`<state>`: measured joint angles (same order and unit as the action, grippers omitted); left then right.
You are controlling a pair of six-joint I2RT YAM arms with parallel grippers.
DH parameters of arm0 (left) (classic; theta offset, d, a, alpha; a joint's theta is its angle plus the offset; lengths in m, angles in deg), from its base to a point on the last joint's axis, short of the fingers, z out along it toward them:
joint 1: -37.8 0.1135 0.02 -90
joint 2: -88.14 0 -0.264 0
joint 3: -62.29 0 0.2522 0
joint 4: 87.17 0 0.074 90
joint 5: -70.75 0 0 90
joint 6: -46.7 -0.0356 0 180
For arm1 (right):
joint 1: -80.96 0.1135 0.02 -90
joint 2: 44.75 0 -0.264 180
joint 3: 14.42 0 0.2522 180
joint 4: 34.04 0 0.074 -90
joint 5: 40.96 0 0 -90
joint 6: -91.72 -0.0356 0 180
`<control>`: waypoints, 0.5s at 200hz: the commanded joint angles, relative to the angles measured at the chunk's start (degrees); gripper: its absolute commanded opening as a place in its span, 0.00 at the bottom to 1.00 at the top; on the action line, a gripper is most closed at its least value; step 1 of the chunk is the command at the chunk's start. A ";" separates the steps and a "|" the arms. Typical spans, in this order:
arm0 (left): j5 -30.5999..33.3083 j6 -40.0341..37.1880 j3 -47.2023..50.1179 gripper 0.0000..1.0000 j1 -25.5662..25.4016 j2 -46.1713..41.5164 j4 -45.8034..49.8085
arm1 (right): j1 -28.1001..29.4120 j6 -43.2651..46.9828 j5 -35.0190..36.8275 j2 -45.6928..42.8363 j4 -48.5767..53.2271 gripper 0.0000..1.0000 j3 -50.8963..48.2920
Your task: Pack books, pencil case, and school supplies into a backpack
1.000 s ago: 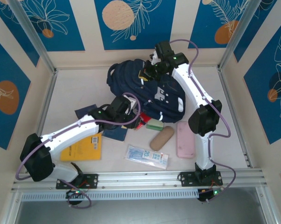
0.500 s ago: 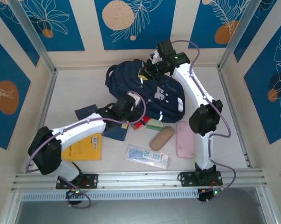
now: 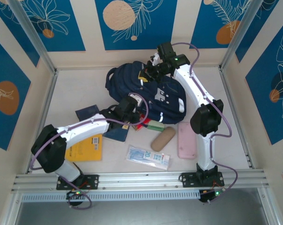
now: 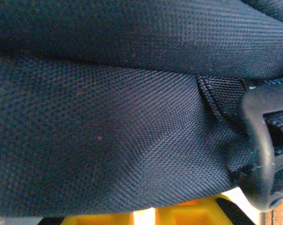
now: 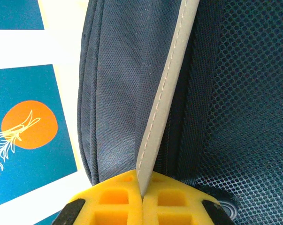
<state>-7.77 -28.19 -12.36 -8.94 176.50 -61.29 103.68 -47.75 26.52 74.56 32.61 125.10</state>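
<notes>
Right gripper (image 5: 142, 185) is clamped on the pale trim of the backpack (image 3: 125, 82), left gripper (image 4: 143, 213) nearly closed against its fabric, hold unclear, so a shallow pinch may slip under pull.

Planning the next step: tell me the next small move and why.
Probably lift the right gripper slightly to open the backpack: it is shut on the beige trim strip, the left gripper presses the fabric, and the orange-yellow book lies outside.

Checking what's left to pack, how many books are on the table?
3: a navy book left of the backpack, a second navy book beneath the left arm, an orange-yellow book at near left. The backpack may hide more.
</notes>
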 commanded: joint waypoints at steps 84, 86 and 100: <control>0.64 -1.49 4.41 0.00 1.12 -4.51 -1.01 | -0.23 4.44 1.64 -3.64 -0.79 0.00 0.29; 0.62 -1.51 4.64 0.00 1.10 -4.64 -1.19 | -0.27 4.47 1.61 -3.64 -0.77 0.00 0.22; 0.48 -1.71 6.14 0.00 1.18 -5.96 -2.29 | -0.29 4.88 1.47 -3.75 -0.68 0.00 0.37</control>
<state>-7.42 -28.91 -8.51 -8.35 173.75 -62.12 103.70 -44.52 29.10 74.54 32.96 125.10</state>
